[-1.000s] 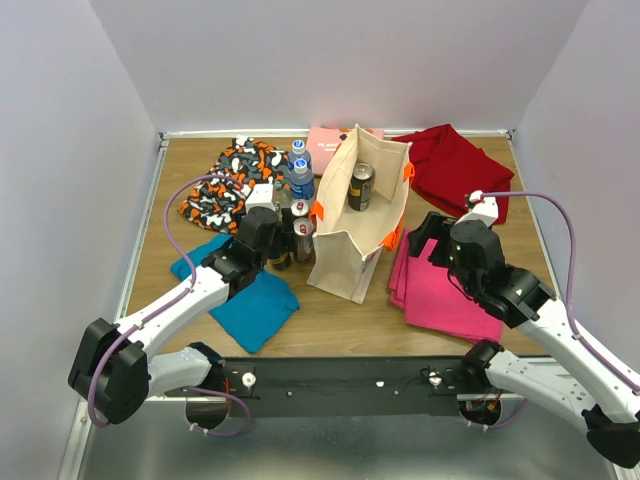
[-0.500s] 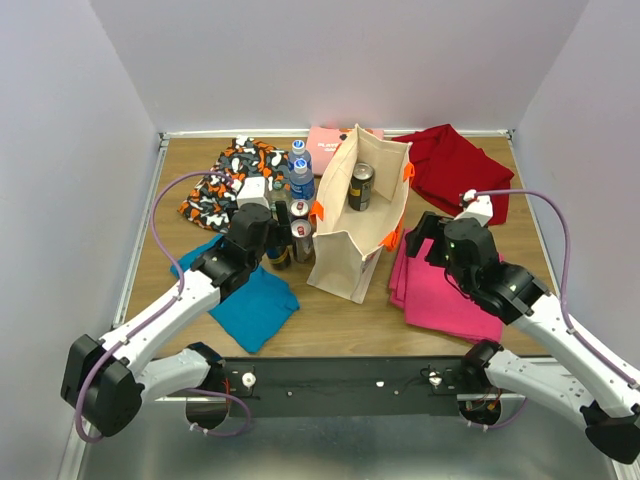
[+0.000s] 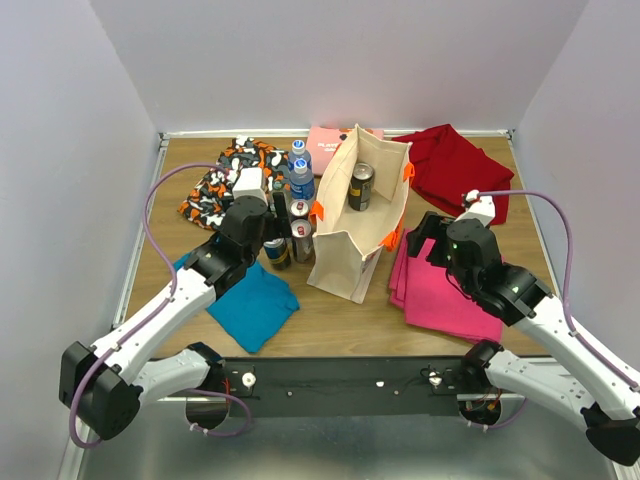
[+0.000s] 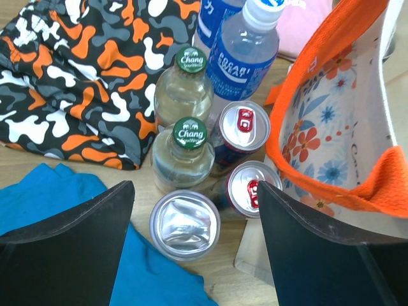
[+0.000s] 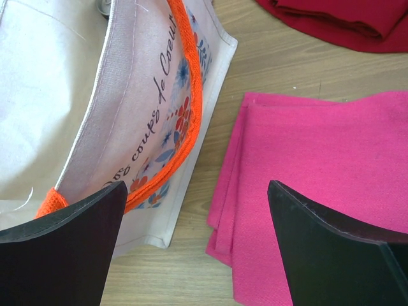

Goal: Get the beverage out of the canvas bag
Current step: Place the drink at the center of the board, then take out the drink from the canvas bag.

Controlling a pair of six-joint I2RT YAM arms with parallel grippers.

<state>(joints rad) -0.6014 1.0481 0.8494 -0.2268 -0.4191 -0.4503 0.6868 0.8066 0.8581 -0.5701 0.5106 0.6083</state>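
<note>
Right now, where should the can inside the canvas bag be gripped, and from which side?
I would grip the can around its upper wall, coming straight down from above: it stands upright, and the canvas bag is open only at the top.

Between the left jaws stands a silver-topped drink can [image 4: 185, 224]. Just beyond it are two clear glass bottles with green caps [image 4: 189, 134] and two red-tabbed cans [image 4: 244, 125]. Farther out are a blue-labelled plastic bottle [image 4: 245, 54] and an orange, black and white camouflage cloth [image 4: 76, 70]. A folded magenta cloth [image 5: 319, 166] lies between the right jaws.
</note>
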